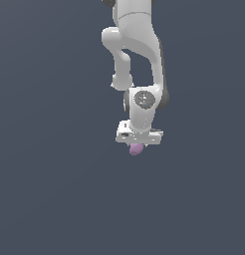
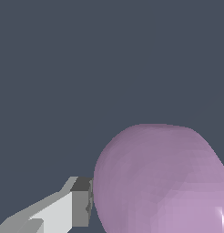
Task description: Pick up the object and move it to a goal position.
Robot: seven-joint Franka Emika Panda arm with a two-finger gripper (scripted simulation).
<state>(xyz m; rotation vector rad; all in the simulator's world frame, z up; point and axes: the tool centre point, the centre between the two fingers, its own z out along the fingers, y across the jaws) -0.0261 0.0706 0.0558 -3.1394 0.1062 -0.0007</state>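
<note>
White glossy arm, rounded links, dark joint bands, grey disc cap, boxy end effector.

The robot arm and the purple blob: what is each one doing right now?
White robot arm: reaching downward, its pincer pointing at the grey floor.
White pincer: down around the lump; one finger shows in the wrist view, its pad against the lump's side. The other finger is out of sight.
Small pale lilac rounded lump: sits under the pincer, mostly hidden in the exterior view; I cannot tell if it is lifted.
</note>
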